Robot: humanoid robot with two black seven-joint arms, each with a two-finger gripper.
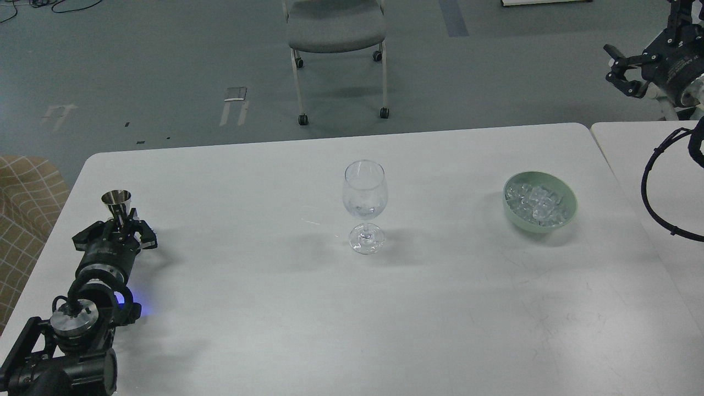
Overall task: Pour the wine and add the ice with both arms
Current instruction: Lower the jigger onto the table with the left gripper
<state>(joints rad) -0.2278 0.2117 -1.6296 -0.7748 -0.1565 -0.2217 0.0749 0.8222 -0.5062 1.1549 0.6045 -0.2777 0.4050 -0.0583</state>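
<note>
A clear wine glass stands upright at the table's middle, with nothing in its bowl. At the right, a pale green bowl holds a heap of ice. My left gripper sits low at the table's left edge, shut on the lower part of a small steel jigger that stands upright. My right gripper hangs high at the far right, beyond the table's back edge, with its claws spread and nothing in them.
A second white table abuts on the right, with my right arm's black cable looping over it. A grey wheeled chair stands on the floor behind. A checked cushion lies left of the table.
</note>
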